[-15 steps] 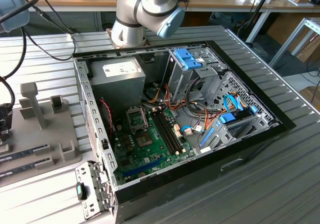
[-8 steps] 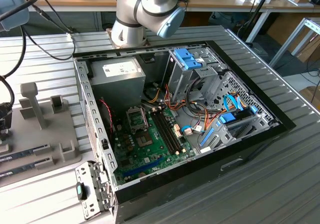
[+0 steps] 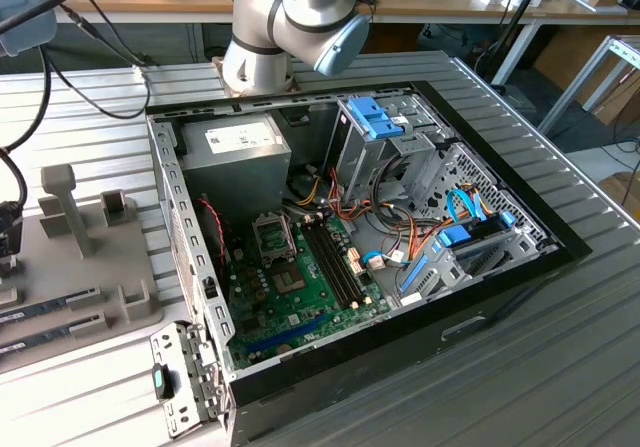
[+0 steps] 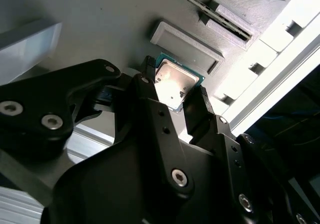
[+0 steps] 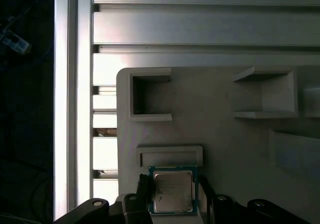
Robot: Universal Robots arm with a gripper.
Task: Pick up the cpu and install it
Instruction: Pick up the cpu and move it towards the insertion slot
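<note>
The cpu (image 5: 172,190) is a small square chip with a silvery top and a thin green rim. It lies flat over the grey parts tray (image 5: 225,134), just beside a raised rectangular holder (image 5: 170,155). My gripper (image 5: 173,193) is shut on it, one black finger on each of two opposite edges. In the second wrist view the cpu (image 4: 174,81) gleams between the same two fingers (image 4: 148,76) of the gripper (image 4: 175,83). Whether it is lifted off the tray I cannot tell. The open cpu socket (image 3: 275,235) sits on the green motherboard (image 3: 300,287) inside the computer case.
The grey tray (image 3: 80,267) lies at the exterior view's left of the case, with upright fixtures and two long memory sticks (image 3: 50,305). The case (image 3: 350,227) holds a grey power-supply box (image 3: 235,152), drive cages and loose cables. The arm's base (image 3: 270,27) stands behind it.
</note>
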